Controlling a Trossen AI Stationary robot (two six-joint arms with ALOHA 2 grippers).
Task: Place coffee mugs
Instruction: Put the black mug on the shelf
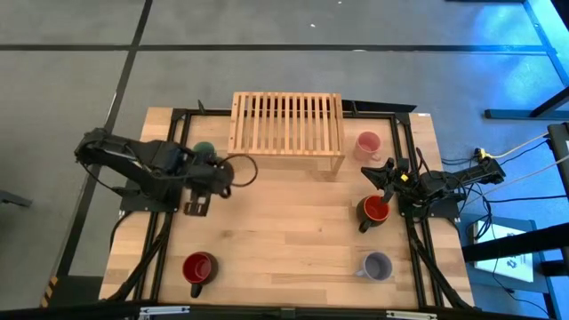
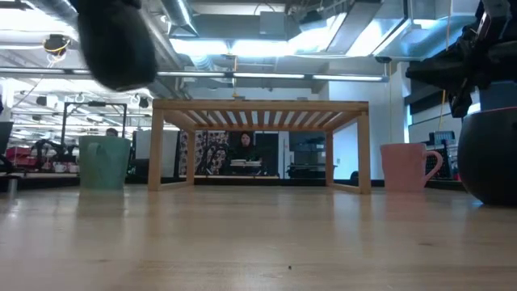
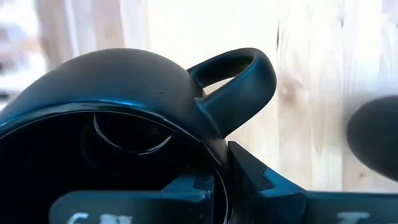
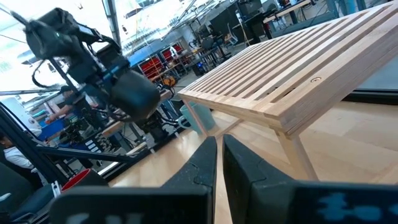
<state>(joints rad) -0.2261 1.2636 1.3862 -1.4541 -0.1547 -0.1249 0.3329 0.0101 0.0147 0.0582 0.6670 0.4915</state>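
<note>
My left gripper (image 1: 216, 174) hangs over the table's left half, shut on a black mug (image 3: 112, 118). In the low view that mug (image 2: 117, 40) is high above the table. A green mug (image 1: 204, 149) stands beside the wooden rack's (image 1: 286, 124) left end and a pink mug (image 1: 367, 142) beside its right end. An orange-red mug (image 1: 374, 210), a dark red mug (image 1: 197, 267) and a lavender-grey mug (image 1: 379, 265) stand on the table. My right gripper (image 4: 219, 155) waits shut at the right edge, holding nothing. My left gripper holds the black mug by its rim (image 3: 219, 154), right beside the handle (image 3: 239, 81). One finger (image 3: 186, 190) is inside the mug and the other (image 3: 264, 186) outside. The fingers come from above, pointing steeply down. The mug hangs below them, lifted clear of the table.
The slatted rack (image 2: 260, 109) stands on its legs at the table's far middle, with open room beneath it. Bare wood (image 1: 284, 231) lies between the mugs in the table's middle. Dark frame rails (image 1: 169, 231) run along both sides. A person (image 2: 242, 149) sits in the room beyond.
</note>
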